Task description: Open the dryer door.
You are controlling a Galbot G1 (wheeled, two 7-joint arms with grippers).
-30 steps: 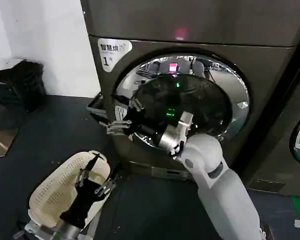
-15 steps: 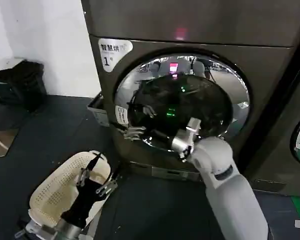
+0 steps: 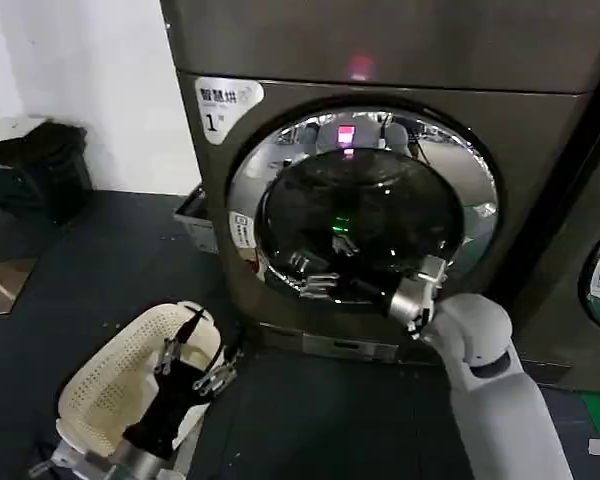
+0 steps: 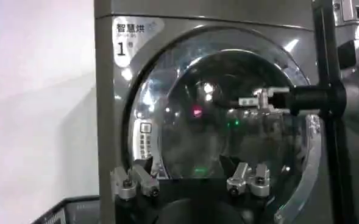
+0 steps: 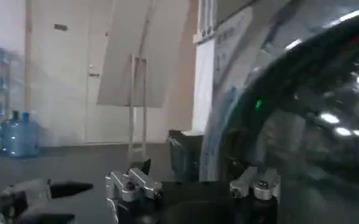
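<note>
Right hand (image 3: pixel 315 277), fingers spread and empty, has swept rightward across the chrome-rimmed dark-glass dryer door (image 3: pixel 365 215) — door now looks shut, unopened; left hand (image 3: pixel 192 362) idles open.

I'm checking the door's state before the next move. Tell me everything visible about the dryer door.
The dryer door is a large round porthole with a wide, shiny chrome rim around dark tinted glass that reflects green and pink lights. It spans most of the machine front and looks flush, shut or nearly so. The right pincer, fingers open, is at its lower glass; contact cannot be confirmed. The left pincer waits low, away from it.
</note>
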